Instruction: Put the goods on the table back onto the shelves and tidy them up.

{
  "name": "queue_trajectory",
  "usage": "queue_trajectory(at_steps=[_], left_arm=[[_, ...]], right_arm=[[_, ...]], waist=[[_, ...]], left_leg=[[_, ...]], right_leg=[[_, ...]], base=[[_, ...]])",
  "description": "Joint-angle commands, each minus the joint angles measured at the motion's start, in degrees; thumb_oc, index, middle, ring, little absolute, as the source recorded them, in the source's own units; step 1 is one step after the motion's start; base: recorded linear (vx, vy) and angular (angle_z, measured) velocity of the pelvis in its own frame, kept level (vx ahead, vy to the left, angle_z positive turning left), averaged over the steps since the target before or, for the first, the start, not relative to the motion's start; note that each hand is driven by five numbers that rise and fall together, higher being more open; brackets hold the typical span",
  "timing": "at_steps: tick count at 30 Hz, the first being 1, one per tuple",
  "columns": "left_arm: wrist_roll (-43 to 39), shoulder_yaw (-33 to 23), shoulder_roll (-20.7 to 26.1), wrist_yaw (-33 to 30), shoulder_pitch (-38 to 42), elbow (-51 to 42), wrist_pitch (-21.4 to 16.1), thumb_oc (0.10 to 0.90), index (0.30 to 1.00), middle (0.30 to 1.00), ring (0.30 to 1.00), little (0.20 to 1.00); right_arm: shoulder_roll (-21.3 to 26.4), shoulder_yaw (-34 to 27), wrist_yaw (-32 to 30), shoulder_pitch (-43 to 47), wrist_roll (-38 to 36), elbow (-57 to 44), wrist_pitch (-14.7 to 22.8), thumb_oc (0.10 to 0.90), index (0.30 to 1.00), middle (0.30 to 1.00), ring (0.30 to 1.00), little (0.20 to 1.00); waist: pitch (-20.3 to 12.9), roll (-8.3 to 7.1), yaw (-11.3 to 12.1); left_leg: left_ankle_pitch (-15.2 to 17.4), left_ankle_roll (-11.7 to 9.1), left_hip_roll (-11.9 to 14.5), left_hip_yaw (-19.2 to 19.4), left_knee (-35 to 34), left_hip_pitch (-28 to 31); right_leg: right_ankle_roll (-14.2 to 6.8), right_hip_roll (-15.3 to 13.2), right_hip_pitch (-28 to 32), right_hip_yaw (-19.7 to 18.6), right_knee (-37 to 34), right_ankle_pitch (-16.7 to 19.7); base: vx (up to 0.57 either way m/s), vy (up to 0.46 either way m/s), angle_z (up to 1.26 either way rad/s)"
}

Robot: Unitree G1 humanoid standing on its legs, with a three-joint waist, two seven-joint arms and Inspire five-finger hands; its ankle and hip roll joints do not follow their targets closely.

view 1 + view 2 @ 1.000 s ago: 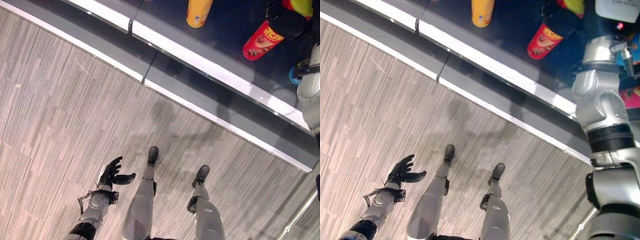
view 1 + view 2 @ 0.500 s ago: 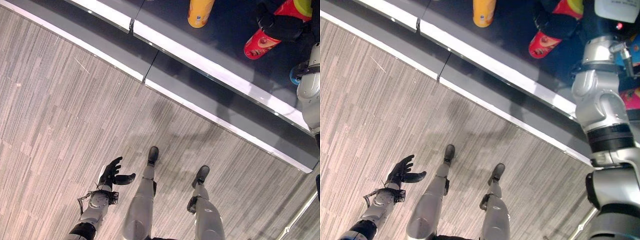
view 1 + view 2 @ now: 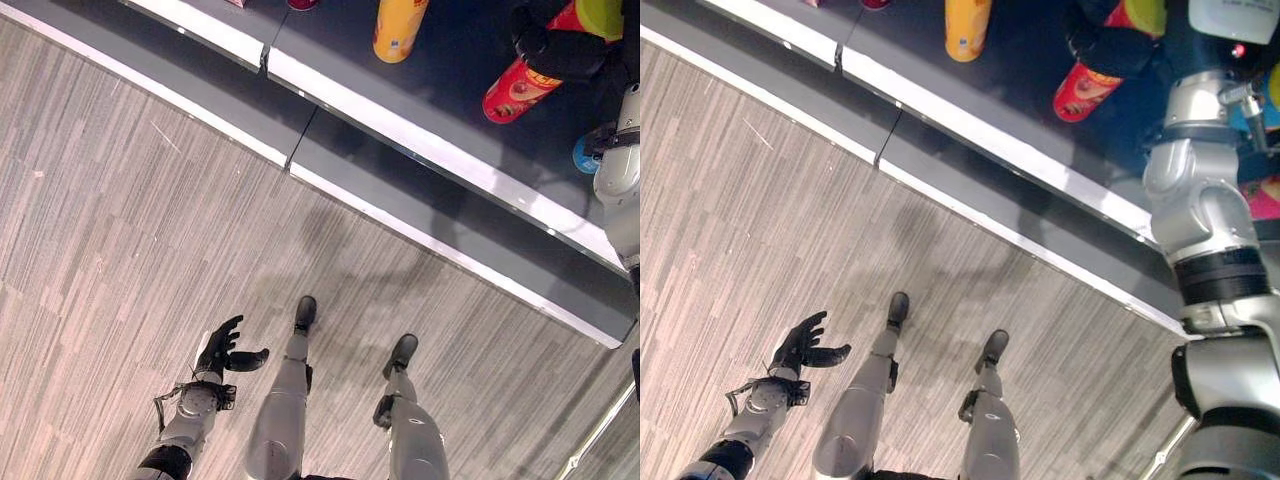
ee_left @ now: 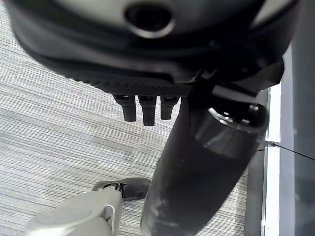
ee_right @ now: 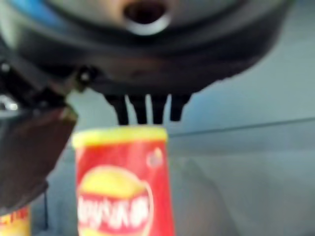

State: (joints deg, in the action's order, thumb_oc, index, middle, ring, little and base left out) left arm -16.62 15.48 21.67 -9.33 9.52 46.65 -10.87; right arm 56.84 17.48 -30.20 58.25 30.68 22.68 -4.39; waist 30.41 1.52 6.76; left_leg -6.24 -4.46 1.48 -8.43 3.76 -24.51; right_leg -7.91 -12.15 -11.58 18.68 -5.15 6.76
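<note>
Left robot hand (image 3: 222,347) hangs low over the floor (image 3: 110,250), fingers loosely spread, gripping nothing; same pose as a second ago, so it's idle. Moving right along the shelf (image 3: 420,150): yellow can (image 3: 399,27) stands upright, unchanged apart from a small shift of the whole view, which I read as head motion, not the can moving. Further right, the red can (image 3: 520,90) is the one that was released: a second ago it lay tilted with most of its body exposed; the right robot hand (image 3: 560,45) was already closed around its upper half and has since opened; now the can sits just as before and more of its label shows again. Right robot hand is open just above the can's upper end, near the yellow-green lid (image 3: 606,14). Right wrist view backs this up: red can (image 5: 122,187) right under the fingers (image 5: 147,108), lid just below them, thumb alongside. So the can has been released at the shelf; can't tell whether its base touches the shelf surface. For the task: this item is already at the shelf, and what remains looks like moving the hand away. A blue item (image 3: 585,150) sits just beside the right arm, so clearance on withdrawal looks tight.
</note>
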Motion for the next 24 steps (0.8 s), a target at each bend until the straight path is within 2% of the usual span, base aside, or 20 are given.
queue_trajectory(at_steps=[1,8,9,11,12,13,15,16,18,19,21,22,23,24], left_arm=[[2.3,-1.2,2.4,-0.9,-3.5,0.4,-0.6,0.8,0.9,0.9,0.9,0.9],[3.6,-2.5,2.0,-0.5,-3.9,2.2,0.2,0.8,0.9,0.9,0.9,0.9],[4.3,-3.8,1.3,-0.6,-4.1,3.1,0.6,0.8,0.9,0.9,0.9,0.9],[4.6,-4.1,1.4,-0.5,-4.1,3.4,0.8,0.8,0.9,0.9,0.9,0.9],[5.3,-5.0,1.1,-0.2,-4.7,3.6,1.0,0.8,0.9,0.9,0.9,0.9],[5.3,-4.8,1.2,-0.2,-4.7,3.5,1.0,0.8,0.9,0.9,0.9,0.9],[5.7,-5.3,1.1,0.4,-5.2,3.4,1.2,0.8,0.9,0.9,0.9,0.9],[6.7,-6.3,0.9,1.8,-5.9,3.9,1.4,0.8,0.9,0.9,0.9,0.9],[8.1,-7.3,0.7,3.6,-6.2,4.9,1.7,0.8,0.9,0.9,0.9,0.9],[8.1,-7.3,0.7,3.6,-6.1,4.9,1.7,0.8,0.9,0.9,0.9,0.9],[8.1,-8.4,1.2,3.7,-5.7,5.2,1.5,0.8,0.9,0.9,0.9,0.9],[8.1,-8.4,1.2,3.7,-5.7,5.2,1.5,0.8,0.9,0.9,0.9,0.9],[7.9,-9.4,1.6,3.7,-6.0,5.0,1.2,0.8,0.9,0.9,0.9,0.9],[7.3,-10.3,2.4,4.3,-7.2,3.6,1.6,0.8,0.9,0.9,0.9,0.9]], right_arm=[[4.4,-2.9,-4.3,3.7,2.0,-7.9,1.9,0.8,0.9,0.9,0.9,0.9],[4.6,-7.7,-3.3,-2.9,1.3,-15.7,4.0,0.8,0.9,0.9,0.9,0.9],[3.0,-12.3,-2.5,-10.1,-0.7,-22.1,6.6,0.8,0.9,0.9,0.9,0.9],[2.0,-14.7,-1.5,-14.0,-2.0,-25.2,7.9,0.8,0.9,0.9,0.9,0.9],[-0.9,-18.3,1.3,-21.4,-7.9,-30.9,11.8,0.8,0.9,0.9,0.9,0.9],[-0.9,-18.9,1.4,-22.0,-7.9,-31.3,11.8,0.8,0.9,0.9,0.9,0.9],[-5.3,-21.1,4.9,-29.2,-16.0,-34.7,15.9,0.8,0.9,0.9,0.9,0.9],[-9.8,-23.8,10.8,-37.4,-27.3,-37.4,20.3,0.8,0.9,0.9,0.9,0.9],[-14.4,-29.0,16.7,-46.4,-36.2,-39.0,22.3,0.8,0.9,0.9,0.9,0.9],[-14.5,-29.1,16.7,-46.5,-36.2,-39.1,22.2,0.8,0.9,0.9,0.9,0.9],[-17.4,-31.2,19.7,-49.3,-41.1,-40.2,23.3,0.8,0.9,0.9,0.9,0.9],[-17.4,-31.2,19.7,-49.3,-41.1,-40.2,23.3,0.8,0.9,0.9,0.9,0.9],[-19.0,-31.5,20.9,-50.1,-43.7,-39.1,23.3,0.8,0.9,0.9,0.9,0.9],[-18.9,-31.3,21.0,-50.2,-44.3,-39.0,23.0,0.8,0.9,0.9,0.9,0.9]], waist=[[-5.8,-3.13,0.3],[-8.4,-4.25,-0.4],[-9.1,-5.09,-1.6],[-9.6,-5.69,-1.9],[-10.2,-6.41,-2.9],[-10.3,-6.58,-2.8],[-11.1,-7.49,-4.0],[-11.8,-8.45,-5.7],[-13.7,-8.91,-8.7],[-13.9,-9.11,-8.7],[-15.1,-9.24,-10.7],[-15.1,-9.29,-10.7],[-15.6,-9.1,-12.2],[-15.5,-8.02,-11.9]], left_leg=[[6.5,-3.9,5.3,1.5,4.5,-1.7],[5.3,-4.0,5.8,1.6,1.2,0.6],[5.4,-4.0,6.1,2.2,1.0,1.6],[5.7,-3.9,6.2,2.5,1.2,2.0],[6.7,-3.8,6.7,3.1,1.8,3.0],[6.4,-3.7,6.5,3.0,1.7,2.8],[7.4,-3.3,6.7,3.9,2.7,3.6],[9.2,-2.8,6.8,5.4,4.4,5.1],[11.4,-1.9,6.6,8.3,6.0,7.1],[11.1,-1.8,6.3,8.4,5.8,6.9],[12.3,-1.4,6.5,11.9,6.6,8.6],[12.2,-1.4,6.4,11.9,6.5,8.6],[12.8,-0.9,7.0,15.6,6.1,11.1],[12.0,-0.7,9.2,20.5,4.8,13.5]], right_leg=[[-5.4,-6.0,0.1,-2.5,6.7,-3.7],[-5.8,-5.5,1.8,-1.8,4.6,-2.8],[-5.9,-5.2,2.5,-2.2,3.9,-2.4],[-5.9,-5.1,2.9,-2.4,3.6,-2.2],[-5.9,-4.8,3.7,-3.1,3.4,-2.1],[-6.0,-5.0,3.6,-3.1,3.4,-1.9],[-6.2,-5.0,4.0,-4.1,3.2,-1.3],[-6.4,-5.0,4.9,-5.7,2.8,-0.6],[-7.1,-5.7,5.1,-8.5,1.6,1.8],[-7.1,-6.0,4.8,-8.6,1.6,1.9],[-7.1,-6.0,3.7,-11.8,0.7,4.6],[-7.1,-6.0,3.6,-11.9,0.7,4.6],[-7.1,-5.8,1.8,-13.6,1.2,8.7],[-7.1,-6.4,0.6,-7.6,3.5,8.6]], base=[[0.0,0.0,0.0],[0.01,0.001,0.0],[0.03,0.006,0.02],[0.04,0.012,0.03],[0.04,0.02,0.0],[0.06,0.024,-0.08],[0.05,0.06,-0.16],[0.07,0.123,-0.34],[0.08,0.188,-0.54],[0.03,0.178,-0.59],[0.0,0.134,-0.81],[-0.03,0.16,-0.84],[-0.13,0.142,-1.17],[-0.14,0.143,-1.62]])
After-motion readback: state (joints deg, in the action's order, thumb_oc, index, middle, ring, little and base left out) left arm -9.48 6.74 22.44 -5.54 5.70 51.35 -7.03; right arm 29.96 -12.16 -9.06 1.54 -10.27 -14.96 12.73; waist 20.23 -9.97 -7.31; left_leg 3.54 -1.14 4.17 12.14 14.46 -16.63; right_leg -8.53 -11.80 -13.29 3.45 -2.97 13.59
